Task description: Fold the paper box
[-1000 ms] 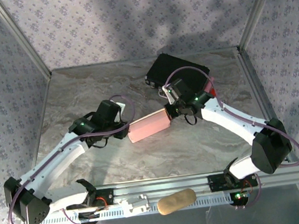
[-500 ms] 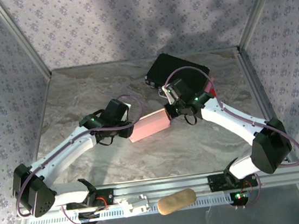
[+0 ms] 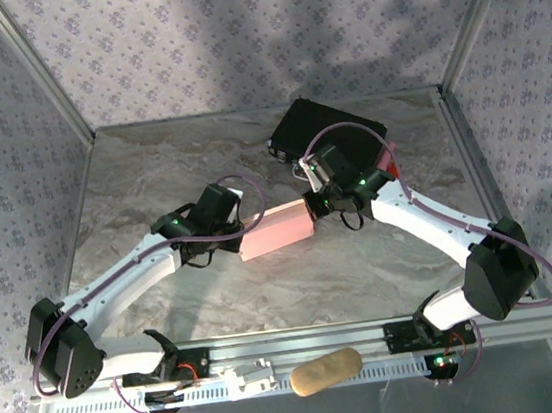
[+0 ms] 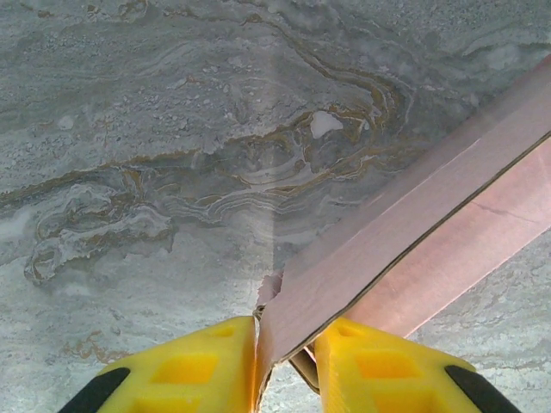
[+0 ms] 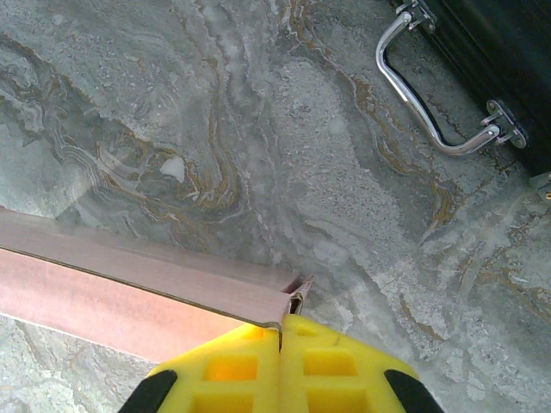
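Top external: over the last second the left arm has been swung inward, with its shoulder link and elbow pulled toward frame centre. The left gripper is now set against the left end of the paper box. The right gripper is seen unchanged at the box's right end. The box has barely been shifted. It is a slim pink rectangle lying across mid-frame on the bench, below and left of the black case and apart from it. Left wrist: the box's end edge is between the part-open yellow fingers, and a card panel runs off to the upper right. Right wrist: the fingers are pressed together on a thin corner of the box, with the case handle at upper right. Judgement: only the right end is now held and the left gripper is still closing, so forming is being set up, not finished, and the box looks raised, with its panels at an angle. Risk: the thin card could be buckled if the ends are driven closer together.
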You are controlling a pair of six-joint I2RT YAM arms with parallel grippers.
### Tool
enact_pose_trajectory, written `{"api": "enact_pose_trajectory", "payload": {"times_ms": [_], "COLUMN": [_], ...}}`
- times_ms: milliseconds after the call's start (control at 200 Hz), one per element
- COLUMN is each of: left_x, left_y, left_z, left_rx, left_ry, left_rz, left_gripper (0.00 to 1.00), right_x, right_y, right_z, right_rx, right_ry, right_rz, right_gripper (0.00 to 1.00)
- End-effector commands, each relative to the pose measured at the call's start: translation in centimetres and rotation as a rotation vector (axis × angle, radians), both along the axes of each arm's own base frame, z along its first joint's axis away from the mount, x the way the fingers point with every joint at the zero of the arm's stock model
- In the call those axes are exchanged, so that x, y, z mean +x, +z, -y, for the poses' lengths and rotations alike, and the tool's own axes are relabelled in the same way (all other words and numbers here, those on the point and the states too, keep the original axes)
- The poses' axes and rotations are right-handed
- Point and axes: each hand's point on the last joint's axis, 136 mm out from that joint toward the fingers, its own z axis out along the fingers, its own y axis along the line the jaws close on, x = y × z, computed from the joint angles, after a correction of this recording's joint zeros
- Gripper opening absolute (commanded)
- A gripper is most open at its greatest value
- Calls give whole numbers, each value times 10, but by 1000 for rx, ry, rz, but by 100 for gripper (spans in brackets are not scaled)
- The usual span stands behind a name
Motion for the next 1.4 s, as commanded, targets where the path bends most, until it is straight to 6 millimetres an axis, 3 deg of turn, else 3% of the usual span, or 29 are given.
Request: {"api": "enact_pose_trajectory", "payload": {"times_ms": [0, 245, 445, 869, 1064, 1394], "left_x": [-9, -12, -17, -17, -16, -14], "left_y": [-11, 24, 27, 22, 21, 25], "left_z": [-14, -8, 1, 0, 5, 19], "left_rx": [51, -45, -69, -51, -83, -206], "left_ry": [23, 38, 21, 30, 49, 124], "left_rz": [-32, -4, -59, -77, -88, -121], "left_gripper": [24, 36, 37, 20, 3, 0], "right_x": [-1, -1, -2, -2, -2, -4], "right_y": [-1, 0, -1, -1, -1, -3], "right_z": [-2, -1, -1, -1, -2, -3], "right_rx": [-3, -8, -7, -5, -5, -9], "right_ry": [-7, -12, -16, -19, -21, -36], "right_rz": [-20, -20, -23, -26, -26, -26], "right_gripper": [0, 0, 0, 0, 0, 0]}}
